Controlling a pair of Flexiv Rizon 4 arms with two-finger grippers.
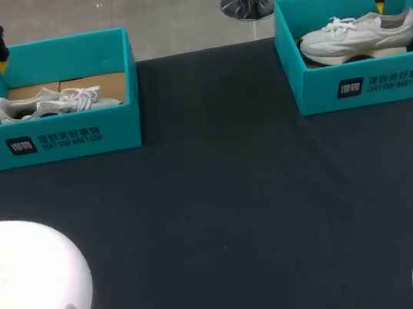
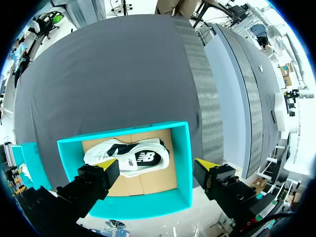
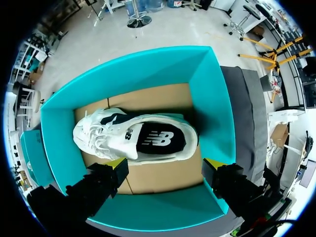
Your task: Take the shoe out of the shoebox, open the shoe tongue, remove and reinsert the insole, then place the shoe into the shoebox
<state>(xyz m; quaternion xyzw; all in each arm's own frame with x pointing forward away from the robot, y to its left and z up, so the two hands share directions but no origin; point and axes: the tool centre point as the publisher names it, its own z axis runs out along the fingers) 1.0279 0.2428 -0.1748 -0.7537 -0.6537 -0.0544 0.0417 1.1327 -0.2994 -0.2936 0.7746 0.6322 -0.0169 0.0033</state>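
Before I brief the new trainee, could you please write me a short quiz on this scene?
1. True or false: the right gripper is open and empty, above the white shoe that lies in the right shoebox.
2. How many shoeboxes stand on the table? A one, B two, C three.
3. Short answer: what lies in the left shoebox, ahead of the open left gripper?

Key
1. True.
2. B.
3. The other shoe, also white.
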